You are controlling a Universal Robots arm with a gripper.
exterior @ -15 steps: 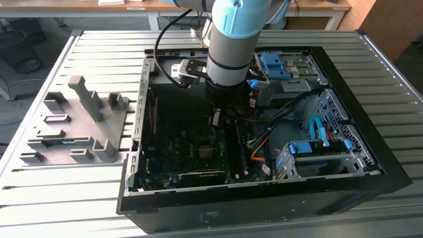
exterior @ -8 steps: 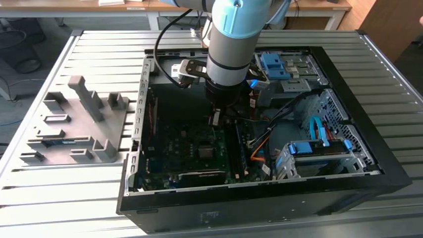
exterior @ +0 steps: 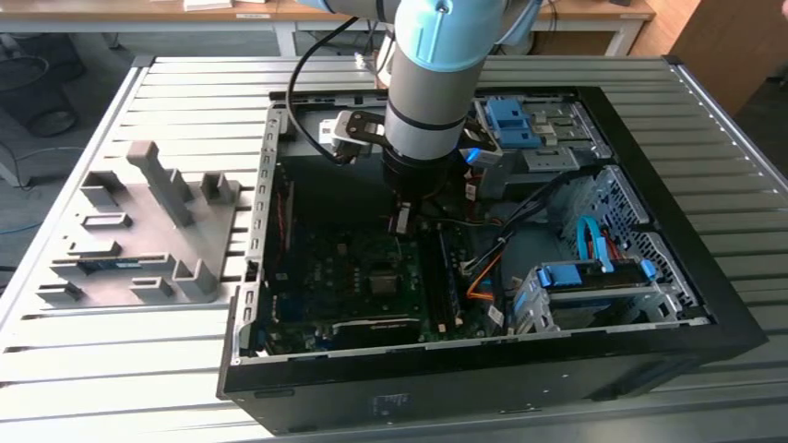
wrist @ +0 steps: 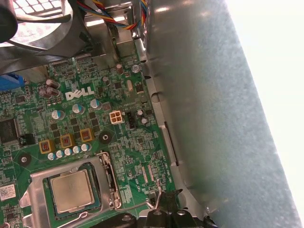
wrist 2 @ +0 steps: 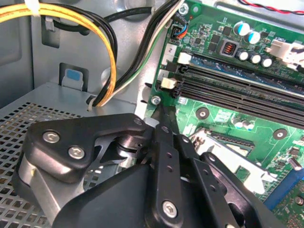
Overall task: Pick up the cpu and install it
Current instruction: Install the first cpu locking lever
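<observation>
CPU (wrist: 71, 191) already sits in its socket (wrist: 40, 190) on the motherboard (exterior: 357, 277) inside the open case (exterior: 689, 277), seen in the first wrist view, so placement looks done, though whether the socket frame is latched I cannot tell. End effector (wrist 2: 164, 128) hangs low over the board with nothing visible in it, jaws looking closed together. Exterior view gives the arm (exterior: 437, 74) reaching into the case on the table (exterior: 185, 101) and a grey fixture (exterior: 148, 231) at that view's left; second wrist view adds the RAM slots (wrist 2: 237, 90) and cables (wrist 2: 109, 52).
</observation>
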